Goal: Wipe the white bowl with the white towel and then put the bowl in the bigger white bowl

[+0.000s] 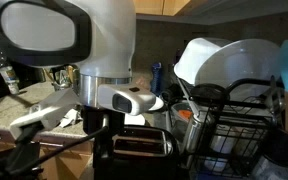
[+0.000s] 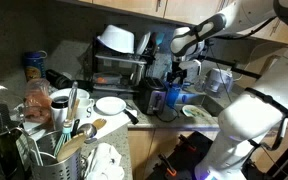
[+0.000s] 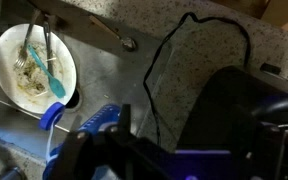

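Note:
In the wrist view a white bowl [image 3: 24, 62] sits down in the steel sink and holds a fork and a teal spoon. In an exterior view it shows as a small dirty bowl [image 2: 195, 113] below the arm. My gripper [image 2: 179, 72] hangs over the sink area. In the wrist view its dark jaws show at the bottom. A bigger white bowl [image 2: 116, 40] lies upside down on the dish rack and also shows in an exterior view [image 1: 224, 58]. A white cloth [image 2: 105, 161] lies in the foreground.
A black cable [image 3: 164, 60] loops over the speckled counter beside the sink. A blue bottle [image 3: 84, 120] stands by the bowl. A white plate [image 2: 110, 105] lies on the counter. A utensil holder [image 2: 64, 135] stands in front. A black wire dish rack [image 1: 234, 125] stands nearby.

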### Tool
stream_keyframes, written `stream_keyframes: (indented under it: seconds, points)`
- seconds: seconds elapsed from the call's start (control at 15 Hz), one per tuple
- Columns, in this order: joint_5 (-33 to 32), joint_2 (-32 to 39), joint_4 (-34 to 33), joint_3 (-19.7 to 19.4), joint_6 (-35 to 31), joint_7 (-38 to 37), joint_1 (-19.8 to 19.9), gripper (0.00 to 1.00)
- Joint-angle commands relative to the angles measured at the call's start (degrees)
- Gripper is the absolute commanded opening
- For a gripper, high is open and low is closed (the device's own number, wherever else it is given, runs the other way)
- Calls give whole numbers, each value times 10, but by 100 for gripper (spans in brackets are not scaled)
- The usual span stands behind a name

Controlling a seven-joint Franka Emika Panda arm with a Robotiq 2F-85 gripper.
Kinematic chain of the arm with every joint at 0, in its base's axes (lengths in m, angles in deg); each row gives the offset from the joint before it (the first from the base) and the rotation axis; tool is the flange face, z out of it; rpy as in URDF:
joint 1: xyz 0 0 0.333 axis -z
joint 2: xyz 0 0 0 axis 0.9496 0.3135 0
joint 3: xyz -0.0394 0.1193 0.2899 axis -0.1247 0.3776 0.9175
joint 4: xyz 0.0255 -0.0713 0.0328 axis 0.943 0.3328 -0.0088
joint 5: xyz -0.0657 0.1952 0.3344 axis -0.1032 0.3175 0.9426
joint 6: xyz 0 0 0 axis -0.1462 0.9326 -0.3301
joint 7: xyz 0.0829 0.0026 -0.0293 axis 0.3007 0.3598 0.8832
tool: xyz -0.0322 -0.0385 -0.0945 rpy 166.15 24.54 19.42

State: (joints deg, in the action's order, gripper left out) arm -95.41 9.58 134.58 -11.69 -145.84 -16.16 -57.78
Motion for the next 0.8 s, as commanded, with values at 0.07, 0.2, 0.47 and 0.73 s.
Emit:
stream_keyframes:
  seconds: [0.07,0.2,0.47,0.73]
  points:
    - [-1,0,-1,-3,2,0,-3,100]
    - [-1,2,-11,-2,4,3,-5,100]
    - [14,22,-43,8,4,23,-28,100]
    - [54,59,-84,29,-1,65,-74,100]
